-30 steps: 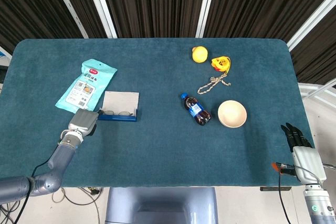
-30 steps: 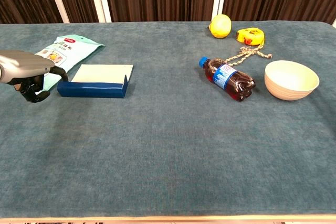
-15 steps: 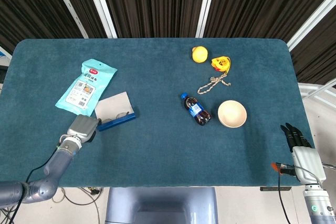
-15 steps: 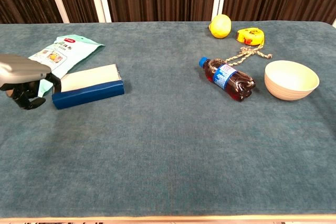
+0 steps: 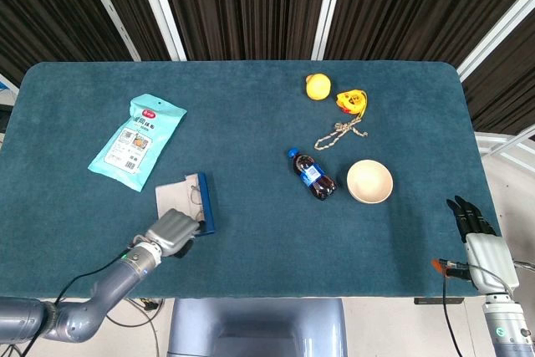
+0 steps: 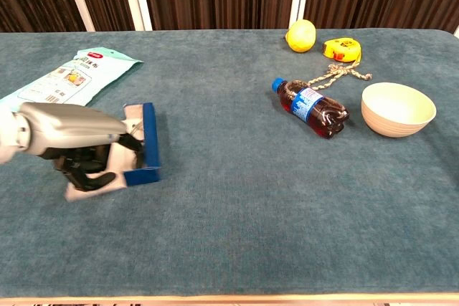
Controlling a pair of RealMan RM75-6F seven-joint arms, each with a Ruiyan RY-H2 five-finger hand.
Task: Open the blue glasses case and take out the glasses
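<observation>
The left robot hand has swept from the case's left end round to its near end, and its fingers now curl against the blue case; whether they truly grip it or only press on it I cannot tell. In that second the case has slid toward the near edge and turned about a quarter turn, so its blue wall now runs front to back. The lid lies open, pale lining up, and the glasses show faintly inside in the head view. So the opening looks done, but the glasses are not yet out, and the case has been dragged rather than steadied.

The right robot hand hangs off the worktop's right edge, fingers together and extended, holding nothing.

The case now sits in the near half of the worktop, still well clear of the front edge. The wipes pack lies just beyond it. The bottle, bowl, lemon, tape measure and rope are well apart to the right, leaving open room between.
</observation>
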